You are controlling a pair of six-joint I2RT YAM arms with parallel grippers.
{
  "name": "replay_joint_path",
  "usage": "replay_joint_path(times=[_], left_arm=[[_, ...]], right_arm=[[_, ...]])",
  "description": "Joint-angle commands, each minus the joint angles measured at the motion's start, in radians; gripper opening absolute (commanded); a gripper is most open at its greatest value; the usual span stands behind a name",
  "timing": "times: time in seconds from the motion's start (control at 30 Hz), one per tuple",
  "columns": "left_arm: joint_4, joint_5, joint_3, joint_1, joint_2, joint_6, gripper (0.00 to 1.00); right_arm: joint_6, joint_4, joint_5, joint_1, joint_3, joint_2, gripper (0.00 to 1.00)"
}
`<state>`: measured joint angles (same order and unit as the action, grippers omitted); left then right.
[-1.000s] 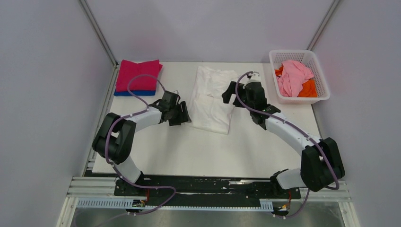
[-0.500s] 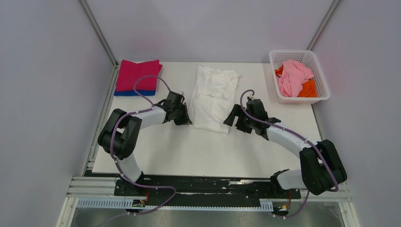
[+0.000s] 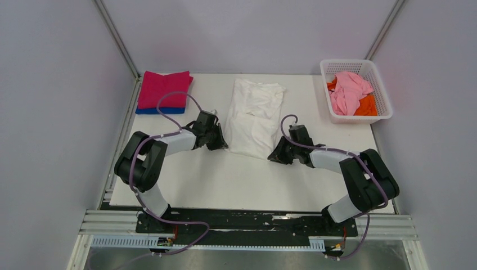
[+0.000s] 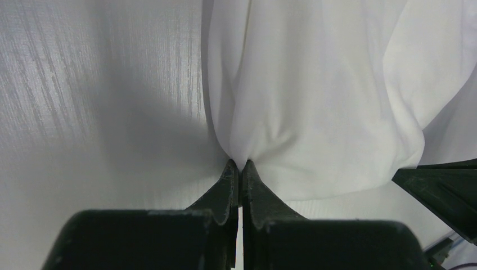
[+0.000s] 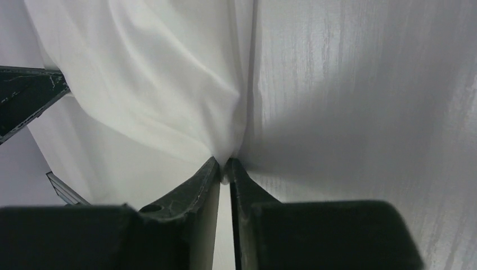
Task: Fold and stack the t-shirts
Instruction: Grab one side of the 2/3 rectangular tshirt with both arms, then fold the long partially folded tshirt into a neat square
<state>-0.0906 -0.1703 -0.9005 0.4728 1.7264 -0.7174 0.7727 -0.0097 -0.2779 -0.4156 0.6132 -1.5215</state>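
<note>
No lettering, label, brand, number or sign can be read in any view (the white t-shirt (image 3: 254, 115) on the desk (image 3: 236, 180) shows only plain cloth up close, and the basket (image 3: 360, 118) to its right is too small to show any marking).

The setting is a robotics lab test cell. Plain pale grey panel walls (image 3: 50, 84) close it in on three sides, meeting at slanting metal corner posts (image 3: 115, 36). A white rectangular worktop (image 3: 225, 180) fills the booth. Two white-and-black jointed robot arms, the left arm (image 3: 173, 140) and the right arm (image 3: 327, 158), trail purple cables (image 3: 174, 93). They stand on a black base plate (image 3: 247, 216) fixed to silver aluminium rails (image 3: 247, 229).
</note>
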Motion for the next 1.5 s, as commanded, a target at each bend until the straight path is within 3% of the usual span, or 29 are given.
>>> replay_joint_path(times=[0.0, 0.03, 0.23, 0.33, 0.47, 0.57, 0.7, 0.8, 0.93, 1.07, 1.47], left_arm=[[-0.108, 0.053, 0.07, 0.02, -0.007, 0.01, 0.0], [-0.104, 0.053, 0.081, 0.02, -0.012, 0.009, 0.0], [-0.163, 0.064, 0.158, 0.044, -0.177, 0.009, 0.0], [-0.277, 0.091, 0.178, 0.088, -0.305, 0.009, 0.0], [-0.392, 0.083, 0.21, 0.142, -0.571, 0.033, 0.0], [-0.417, 0.041, 0.215, 0.145, -0.753, 0.032, 0.0], [-0.393, 0.041, 0.157, 0.146, -0.827, 0.037, 0.0], [-0.344, 0.124, 0.113, 0.144, -0.783, 0.026, 0.0], [-0.318, 0.241, 0.006, 0.097, -0.656, 0.023, 0.0], [-0.273, 0.257, -0.103, 0.017, -0.526, 0.046, 0.0], [-0.223, 0.291, -0.387, -0.057, -0.175, 0.147, 0.0]], right_arm=[[-0.002, 0.083, -0.007, -0.001, -0.037, -0.028, 0.07], [-0.013, 0.086, -0.017, -0.002, -0.043, -0.026, 0.01], [-0.089, 0.026, -0.176, -0.021, -0.131, 0.192, 0.0], [-0.118, -0.193, -0.165, -0.071, -0.118, 0.373, 0.0], [-0.135, -0.351, -0.187, -0.078, -0.097, 0.585, 0.0], [-0.14, -0.411, -0.191, -0.077, -0.047, 0.686, 0.0], [-0.143, -0.413, -0.143, -0.072, 0.035, 0.719, 0.0], [-0.137, -0.391, -0.039, -0.055, 0.099, 0.678, 0.0], [-0.151, -0.285, -0.063, 0.0, 0.158, 0.563, 0.0], [-0.175, -0.258, -0.066, 0.069, 0.248, 0.448, 0.0], [-0.2, -0.162, -0.119, 0.204, 0.441, 0.122, 0.0]])
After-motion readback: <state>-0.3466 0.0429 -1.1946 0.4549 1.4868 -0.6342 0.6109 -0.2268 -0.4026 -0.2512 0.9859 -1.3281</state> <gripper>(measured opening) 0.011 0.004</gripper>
